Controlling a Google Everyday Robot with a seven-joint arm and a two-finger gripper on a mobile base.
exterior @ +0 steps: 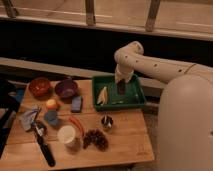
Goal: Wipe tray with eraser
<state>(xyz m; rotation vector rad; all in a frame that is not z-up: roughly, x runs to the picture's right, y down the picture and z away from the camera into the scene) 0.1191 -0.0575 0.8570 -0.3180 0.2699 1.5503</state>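
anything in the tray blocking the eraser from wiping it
The gripper, shut on the eraser, is over the middle of the tray. A pale yellow piece lies in the tray's left part, left of the eraser; a leftward wipe would likely meet it. A small thin light piece also lies near the tray's front edge.

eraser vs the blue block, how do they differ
The eraser is black, the blue block blue. The eraser is gripped in the shut hand, above the green tray; the blue block lies free on the table, left of the tray. Both are small rectangular blocks.
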